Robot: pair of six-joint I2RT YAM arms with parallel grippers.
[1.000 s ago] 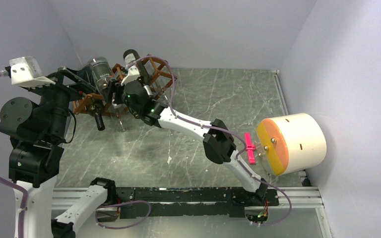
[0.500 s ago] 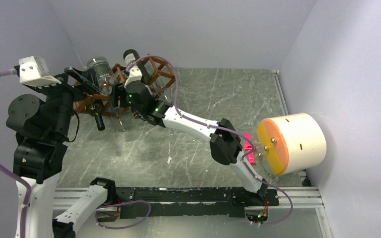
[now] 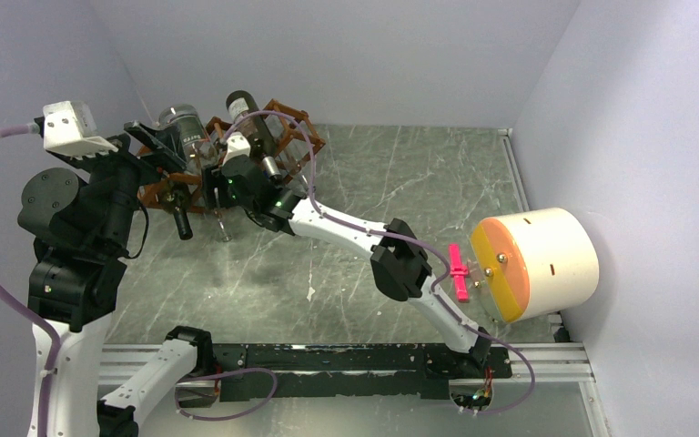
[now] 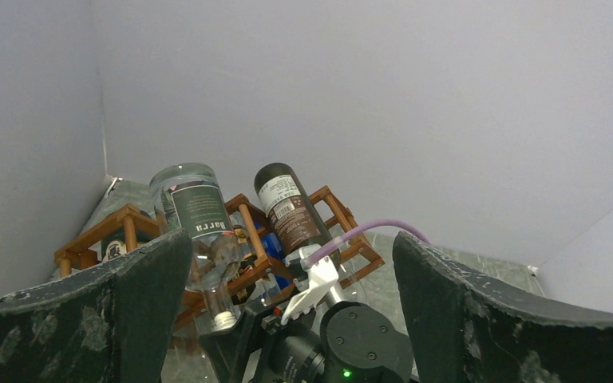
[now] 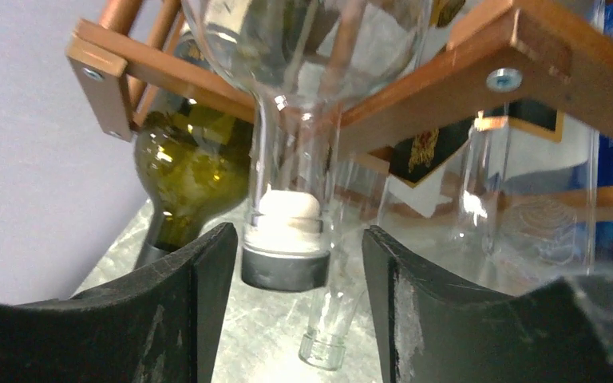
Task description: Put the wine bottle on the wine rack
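Note:
The reddish-brown wine rack (image 3: 296, 137) stands at the far left by the back wall. A clear wine bottle (image 3: 182, 126) with a dark label lies tilted on top of it, neck pointing down toward me. In the right wrist view its capped neck (image 5: 285, 247) hangs between the fingers of my right gripper (image 5: 297, 231). That gripper is open, with a gap on each side of the cap. My left gripper (image 4: 291, 243) hovers wide open above and left of the rack (image 4: 339, 211), holding nothing, looking down on the clear bottle (image 4: 195, 227).
A dark bottle (image 3: 241, 105) with a brown label lies on the rack beside the clear one. A green bottle (image 5: 183, 167) and another clear neck (image 5: 327, 339) sit in lower cells. A cream cylinder (image 3: 546, 255) with an orange face and pink handle (image 3: 458, 271) stands at right.
My right gripper has moved down to the clear bottle's neck. The left arm has moved only slightly, its gripper still wide open.

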